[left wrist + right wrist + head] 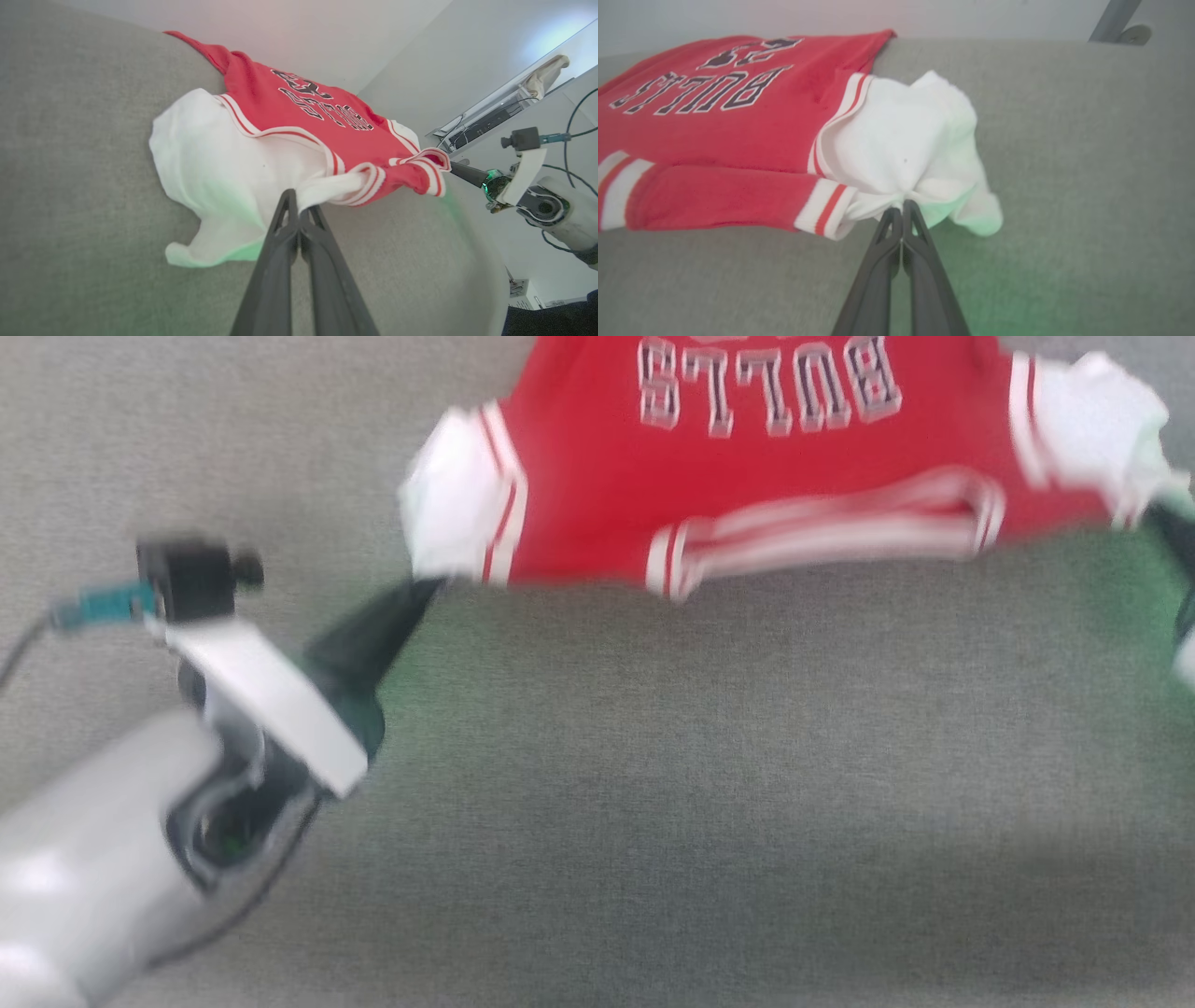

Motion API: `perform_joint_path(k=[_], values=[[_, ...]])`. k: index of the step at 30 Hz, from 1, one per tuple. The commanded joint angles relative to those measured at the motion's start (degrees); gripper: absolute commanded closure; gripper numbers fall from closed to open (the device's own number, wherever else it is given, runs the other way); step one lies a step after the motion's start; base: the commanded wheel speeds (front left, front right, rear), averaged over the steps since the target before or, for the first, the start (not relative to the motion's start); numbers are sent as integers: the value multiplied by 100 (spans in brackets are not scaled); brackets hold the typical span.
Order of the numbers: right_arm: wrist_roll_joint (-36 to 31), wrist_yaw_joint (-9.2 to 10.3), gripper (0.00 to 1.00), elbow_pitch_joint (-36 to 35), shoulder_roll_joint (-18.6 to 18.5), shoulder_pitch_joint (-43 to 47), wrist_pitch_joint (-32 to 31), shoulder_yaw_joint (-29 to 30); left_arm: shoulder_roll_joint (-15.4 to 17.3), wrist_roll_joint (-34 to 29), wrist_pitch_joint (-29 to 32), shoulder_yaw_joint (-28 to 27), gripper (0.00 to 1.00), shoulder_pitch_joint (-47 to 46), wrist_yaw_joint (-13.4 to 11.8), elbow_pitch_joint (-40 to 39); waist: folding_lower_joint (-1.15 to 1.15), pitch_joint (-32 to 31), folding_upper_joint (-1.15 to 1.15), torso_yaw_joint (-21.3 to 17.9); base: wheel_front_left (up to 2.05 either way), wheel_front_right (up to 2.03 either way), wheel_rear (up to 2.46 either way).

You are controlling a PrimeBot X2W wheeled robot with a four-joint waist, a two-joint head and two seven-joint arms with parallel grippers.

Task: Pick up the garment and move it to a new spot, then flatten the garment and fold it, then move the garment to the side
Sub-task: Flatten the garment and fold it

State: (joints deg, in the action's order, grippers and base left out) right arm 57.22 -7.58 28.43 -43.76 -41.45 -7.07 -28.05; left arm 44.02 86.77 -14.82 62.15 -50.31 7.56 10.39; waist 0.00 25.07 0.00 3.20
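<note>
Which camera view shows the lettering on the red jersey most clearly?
Right wrist view: the lettering on the jersey is large and sharp. Head view shows it blurred; left wrist view shows it small and slanted.

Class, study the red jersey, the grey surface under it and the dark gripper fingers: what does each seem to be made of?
Jersey: soft thin knit fabric, matte; it bunches and drapes where pinched.
Grey surface: woven cloth covering, probably; fine matte weave shows.
Right gripper fingers: likely hard plastic, dark, smooth, slight sheen.
</note>
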Motion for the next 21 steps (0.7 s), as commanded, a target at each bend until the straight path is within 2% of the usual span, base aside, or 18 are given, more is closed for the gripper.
perform_joint_path(k=[1,7,11,16,21], values=[[54,15,100,-74,-86,189,-52,43,60,-62,-49,-90,100,132,-18,-41,0,-74,0,37,0,0,0],[462,15,100,-989,-261,1884,-426,493,236,-706,-43,-542,100,1346,-18,-354,0,-351,0,56,0,0,0],[381,15,100,-1545,-284,2833,-562,900,404,-957,-44,-897,100,2056,-18,-553,0,-502,0,19,0,0,0],[139,19,100,-2226,-121,3877,-880,1495,693,-1095,-45,-1273,100,2939,-19,-933,0,-564,0,-98,0,0,0],[-214,19,100,-3036,174,4874,-1460,2066,971,-1069,-45,-1658,100,3895,-19,-1428,0,-602,0,-217,0,0,0]])
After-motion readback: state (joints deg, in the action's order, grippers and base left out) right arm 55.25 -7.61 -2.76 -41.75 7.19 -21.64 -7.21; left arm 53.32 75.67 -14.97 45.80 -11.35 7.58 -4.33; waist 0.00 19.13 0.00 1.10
